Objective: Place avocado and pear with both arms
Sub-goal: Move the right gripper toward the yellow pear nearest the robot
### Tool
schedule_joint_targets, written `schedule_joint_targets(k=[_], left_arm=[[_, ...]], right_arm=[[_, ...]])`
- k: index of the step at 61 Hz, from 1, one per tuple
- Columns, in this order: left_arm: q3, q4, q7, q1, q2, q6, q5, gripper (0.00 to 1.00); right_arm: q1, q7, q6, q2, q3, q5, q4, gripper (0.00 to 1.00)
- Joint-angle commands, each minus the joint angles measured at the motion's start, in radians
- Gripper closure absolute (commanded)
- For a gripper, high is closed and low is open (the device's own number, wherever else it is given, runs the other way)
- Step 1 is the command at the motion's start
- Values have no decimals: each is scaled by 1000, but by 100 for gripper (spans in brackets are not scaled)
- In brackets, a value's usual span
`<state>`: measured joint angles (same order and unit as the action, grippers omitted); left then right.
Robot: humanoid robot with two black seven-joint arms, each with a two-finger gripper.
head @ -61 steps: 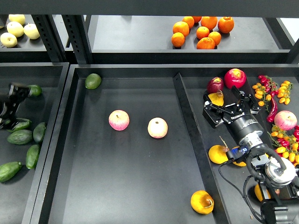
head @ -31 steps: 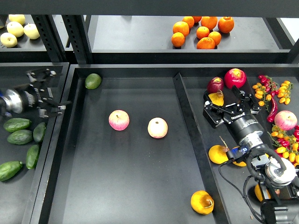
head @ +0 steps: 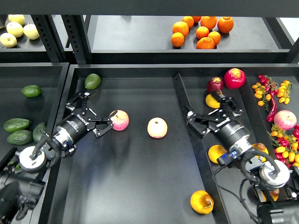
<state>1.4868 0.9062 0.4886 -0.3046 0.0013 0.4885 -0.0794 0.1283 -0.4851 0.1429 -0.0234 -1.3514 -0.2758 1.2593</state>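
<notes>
Two grippers spread wide, both empty. Left gripper point(head: 91, 117) over middle tray point(head: 131, 186), fingertip beside pink apple point(head: 119, 120). Right gripper point(head: 211, 115) over divider, near pear point(head: 213, 101). Another pear point(head: 202, 202) near tray's front corner. Avocados point(head: 17, 125) in left bin.

Bright light is shining down from above, and the picture is looking sharp. Shiny white spots are glinting on the oranges point(head: 202, 31). Soft shadows are sitting under the fruit.
</notes>
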Motion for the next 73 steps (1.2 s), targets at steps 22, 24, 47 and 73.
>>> schedule_joint_targets(k=[22,24,47,73], left_arm=[[3,86,0,165,-1,0,92,2],[3,97,0,174,-1,0,92,2],[-10,125,0,205,-1,0,82,2],[-14,131,0,211,-1,0,82,2]], right_arm=[[47,-4,184,-408,212,0,0,0],[57,-4,213,-446,239,6,0,0],[297,-4,346,-770,583,250,-38,0],[416,-4,346,-784,739,509,-63,0]])
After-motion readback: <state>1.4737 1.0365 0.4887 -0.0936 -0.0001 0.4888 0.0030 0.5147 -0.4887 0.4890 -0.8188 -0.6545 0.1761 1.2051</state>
